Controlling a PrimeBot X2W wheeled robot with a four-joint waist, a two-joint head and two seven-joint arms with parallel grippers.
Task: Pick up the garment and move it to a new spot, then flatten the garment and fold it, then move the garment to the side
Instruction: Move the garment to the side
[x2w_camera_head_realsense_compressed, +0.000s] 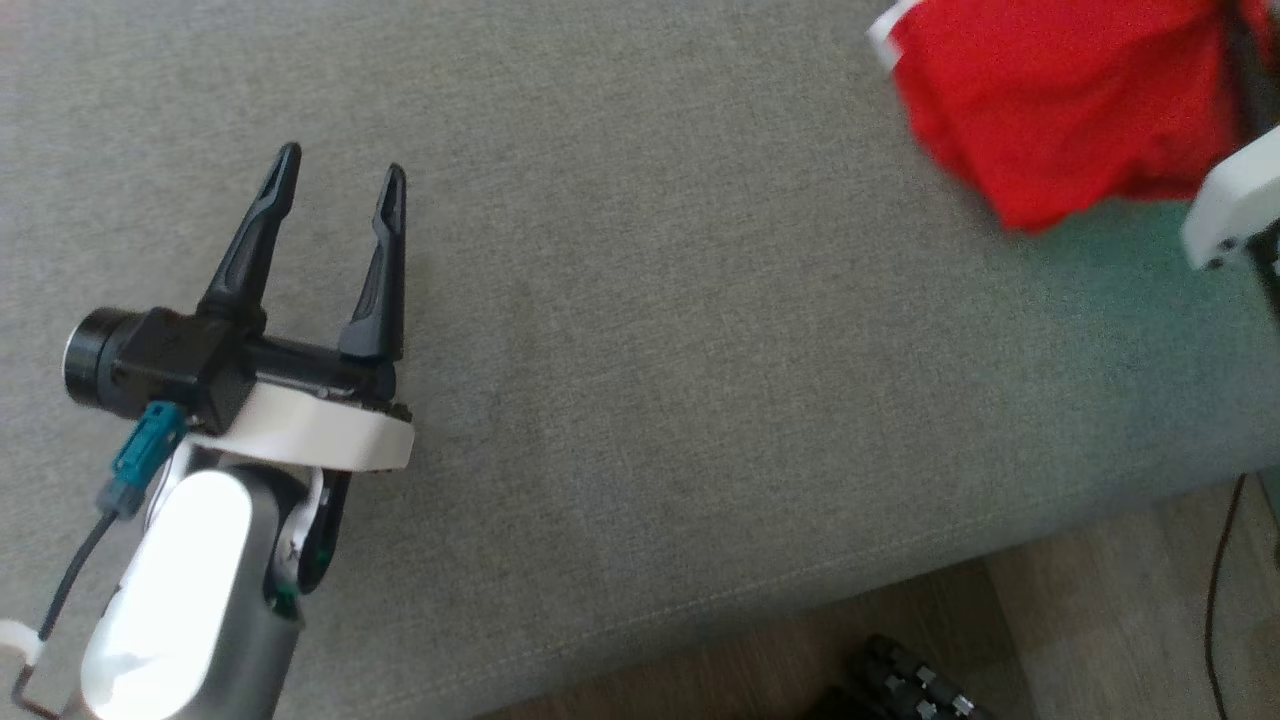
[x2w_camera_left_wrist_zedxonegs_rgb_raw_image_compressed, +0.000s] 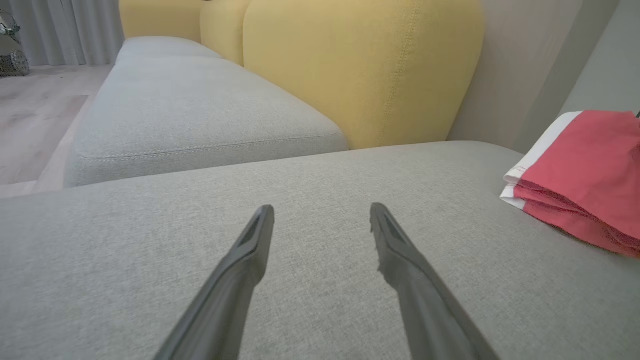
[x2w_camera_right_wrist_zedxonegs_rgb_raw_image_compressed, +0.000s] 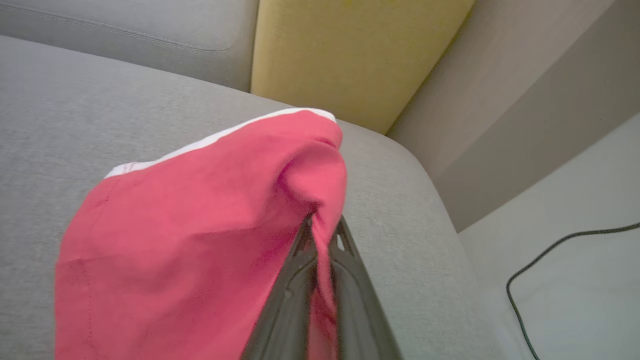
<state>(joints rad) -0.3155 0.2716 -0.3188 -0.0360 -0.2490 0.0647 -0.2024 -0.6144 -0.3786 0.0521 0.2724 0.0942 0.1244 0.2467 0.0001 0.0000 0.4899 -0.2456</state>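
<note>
Red fabric of the garment (x2w_camera_right_wrist_zedxonegs_rgb_raw_image_compressed: 200, 225) is pinched between the two dark fingers of the right gripper (x2w_camera_right_wrist_zedxonegs_rgb_raw_image_compressed: 325, 224), which stand closed on a bunched fold with only the cloth's thickness between them. From that pinch the garment spreads away to the left of the right wrist view in a broad sheet, with a white band (x2w_camera_right_wrist_zedxonegs_rgb_raw_image_compressed: 210, 142) along its far edge. In the head view it sits at the upper right, blurred, beside the pale casing (x2w_camera_head_realsense_compressed: 1225, 200) of the right arm. Seen from the left wrist, its layered edge lies on or just above the grey seat (x2w_camera_head_realsense_compressed: 700, 350) — I cannot tell which.

The left gripper (x2w_camera_head_realsense_compressed: 342, 162) is at the left of the head view, its fingers spread wide over bare upholstery (tips pointing towards the sofa's back), well apart from the garment.

Further out, a yellow back cushion (x2w_camera_left_wrist_zedxonegs_rgb_raw_image_compressed: 360, 70) stands behind the seat, a second grey seat (x2w_camera_left_wrist_zedxonegs_rgb_raw_image_compressed: 200, 110) lies further along the sofa, and a beige wall (x2w_camera_right_wrist_zedxonegs_rgb_raw_image_compressed: 525, 100) rises past the seat's rounded corner. Wooden floor (x2w_camera_head_realsense_compressed: 1100, 600) shows below the seat's front edge, and a thin black cable (x2w_camera_right_wrist_zedxonegs_rgb_raw_image_compressed: 590, 232) lies on the floor beside the seat.
</note>
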